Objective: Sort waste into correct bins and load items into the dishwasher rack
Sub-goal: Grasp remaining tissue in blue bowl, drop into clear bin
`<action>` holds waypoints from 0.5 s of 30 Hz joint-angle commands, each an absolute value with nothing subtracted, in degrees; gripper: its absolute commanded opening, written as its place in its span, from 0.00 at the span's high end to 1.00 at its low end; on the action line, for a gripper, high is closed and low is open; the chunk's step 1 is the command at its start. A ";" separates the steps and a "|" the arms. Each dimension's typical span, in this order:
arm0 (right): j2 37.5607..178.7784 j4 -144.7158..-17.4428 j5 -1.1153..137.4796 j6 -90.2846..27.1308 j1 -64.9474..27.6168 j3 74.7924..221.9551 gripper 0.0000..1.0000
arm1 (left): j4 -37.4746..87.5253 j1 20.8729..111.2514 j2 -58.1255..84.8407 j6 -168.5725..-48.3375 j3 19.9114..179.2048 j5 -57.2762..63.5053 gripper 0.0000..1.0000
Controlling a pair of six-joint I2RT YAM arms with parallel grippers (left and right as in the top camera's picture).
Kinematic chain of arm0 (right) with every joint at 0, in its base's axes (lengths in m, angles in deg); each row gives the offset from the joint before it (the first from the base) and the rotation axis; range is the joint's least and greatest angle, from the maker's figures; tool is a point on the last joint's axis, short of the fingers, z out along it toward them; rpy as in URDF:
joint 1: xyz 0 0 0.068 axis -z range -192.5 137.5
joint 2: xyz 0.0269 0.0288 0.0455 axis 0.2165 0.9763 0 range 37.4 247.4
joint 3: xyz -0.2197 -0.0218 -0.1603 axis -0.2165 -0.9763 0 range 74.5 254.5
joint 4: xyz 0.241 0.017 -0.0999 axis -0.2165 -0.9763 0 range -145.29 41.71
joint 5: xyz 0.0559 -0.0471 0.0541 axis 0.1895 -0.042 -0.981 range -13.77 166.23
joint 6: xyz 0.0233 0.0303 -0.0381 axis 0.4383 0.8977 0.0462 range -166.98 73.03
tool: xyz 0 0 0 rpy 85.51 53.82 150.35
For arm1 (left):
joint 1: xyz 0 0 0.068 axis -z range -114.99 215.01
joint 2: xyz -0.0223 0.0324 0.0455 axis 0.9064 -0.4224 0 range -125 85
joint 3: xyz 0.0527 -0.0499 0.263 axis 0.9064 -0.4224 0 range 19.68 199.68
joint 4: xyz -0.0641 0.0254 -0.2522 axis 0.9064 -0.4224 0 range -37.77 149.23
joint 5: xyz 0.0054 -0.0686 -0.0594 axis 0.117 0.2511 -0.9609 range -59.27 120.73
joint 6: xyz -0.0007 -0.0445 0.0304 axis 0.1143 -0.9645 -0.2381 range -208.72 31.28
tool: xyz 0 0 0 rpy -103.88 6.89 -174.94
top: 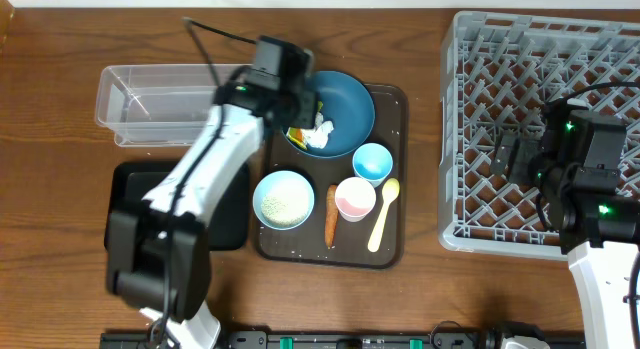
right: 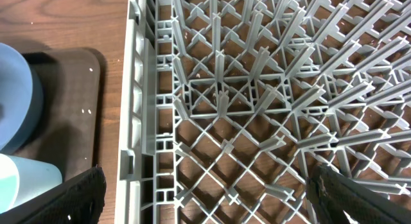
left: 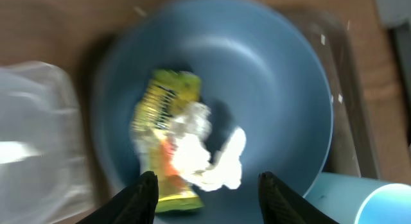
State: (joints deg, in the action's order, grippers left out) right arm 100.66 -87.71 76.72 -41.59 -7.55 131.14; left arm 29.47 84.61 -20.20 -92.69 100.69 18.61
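My left gripper (top: pixel 302 117) hangs open over the large dark blue bowl (top: pixel 350 104). In the bowl lie a yellow-green wrapper (left: pixel 164 105) and a crumpled white tissue (left: pixel 205 153), just ahead of my left gripper (left: pixel 209 192), which holds nothing. White rice fills the blue-rimmed bowl (top: pixel 283 200). An orange carrot stick (top: pixel 331 215), a pink cup (top: pixel 354 199), a light blue cup (top: pixel 372 162) and a pale yellow spoon (top: pixel 383 214) lie beside it. My right gripper (right: pixel 205 195) is wide open and empty over the grey dishwasher rack (top: pixel 480 69).
A dark brown serving tray (top: pixel 392 97) carries the bowls, cups, spoon and carrot. The clear tub (top: pixel 150 104) sits at the back left, with the black tray (top: pixel 130 184) in front of it, partly under my left arm. The rack has upright pegs.
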 commanded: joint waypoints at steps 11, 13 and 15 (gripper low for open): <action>100.60 -87.80 76.85 -42.33 -8.73 132.45 0.01 | 29.89 88.89 -30.87 -91.99 100.41 18.76 0.45; 100.60 -87.80 76.85 -42.33 -8.73 132.45 0.01 | 30.15 88.87 -31.09 -91.99 100.41 20.97 0.53; 100.60 -87.80 76.85 -42.33 -8.73 132.45 0.01 | 30.59 88.89 -31.04 -91.96 100.43 23.14 0.71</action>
